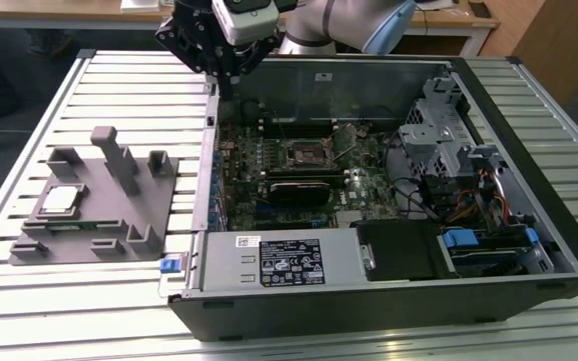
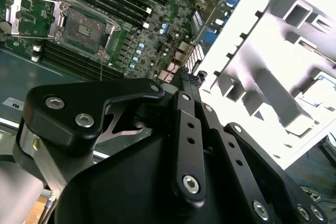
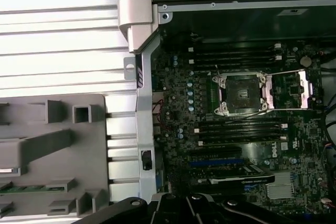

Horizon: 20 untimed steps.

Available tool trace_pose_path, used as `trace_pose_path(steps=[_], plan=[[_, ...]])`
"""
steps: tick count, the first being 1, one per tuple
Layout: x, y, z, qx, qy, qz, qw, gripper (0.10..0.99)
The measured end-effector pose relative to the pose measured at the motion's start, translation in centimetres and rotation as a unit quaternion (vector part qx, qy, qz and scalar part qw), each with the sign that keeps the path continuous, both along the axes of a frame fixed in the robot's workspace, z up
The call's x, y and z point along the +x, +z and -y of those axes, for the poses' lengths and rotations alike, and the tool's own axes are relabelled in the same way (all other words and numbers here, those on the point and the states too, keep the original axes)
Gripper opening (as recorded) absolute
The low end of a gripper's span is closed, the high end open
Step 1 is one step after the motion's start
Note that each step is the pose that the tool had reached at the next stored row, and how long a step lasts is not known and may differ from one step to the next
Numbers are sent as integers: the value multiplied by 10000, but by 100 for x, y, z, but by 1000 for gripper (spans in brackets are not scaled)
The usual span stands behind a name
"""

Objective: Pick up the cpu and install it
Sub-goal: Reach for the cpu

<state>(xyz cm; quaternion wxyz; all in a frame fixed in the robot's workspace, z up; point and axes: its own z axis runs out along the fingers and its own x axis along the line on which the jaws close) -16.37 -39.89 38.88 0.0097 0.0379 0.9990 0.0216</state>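
cpu (image 1: 60, 199): lies flat on the grey fixture (image 1: 73, 252), middle left of the exterior view; not yet picked up.
socket (image 1: 306, 153): centre of frame, inside the open computer case (image 1: 390, 301); retaining frame lifted, seat empty.
gripper (image 1: 226, 83): top of frame, over the case wall, well apart from the cpu; jaws look closed on nothing.
progress: pick and install both outstanding.
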Motion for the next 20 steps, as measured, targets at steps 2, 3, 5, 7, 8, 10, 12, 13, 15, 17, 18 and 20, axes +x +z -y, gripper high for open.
trace_pose_path(steps=[2,3,5,7,8,10,12,13,15,17,18,20], plan=[[-16,-1,0,0,0,0,10000,106],[-24,-2,0,0,0,0,10000,106],[-39,-2,0,0,0,0,10000,106],[-56,-3,0,0,0,0,10000,106],[-71,-3,0,-1,0,0,10000,106],[-99,-3,0,0,0,0,10000,106],[-126,-4,0,0,0,0,10000,106],[-139,-4,0,0,0,0,10000,106],[-162,-5,0,0,0,0,10000,106],[-184,-6,0,0,0,0,10000,106],[-195,-6,-1,0,0,0,10000,106],[-211,-7,-1,0,0,0,10000,106]])
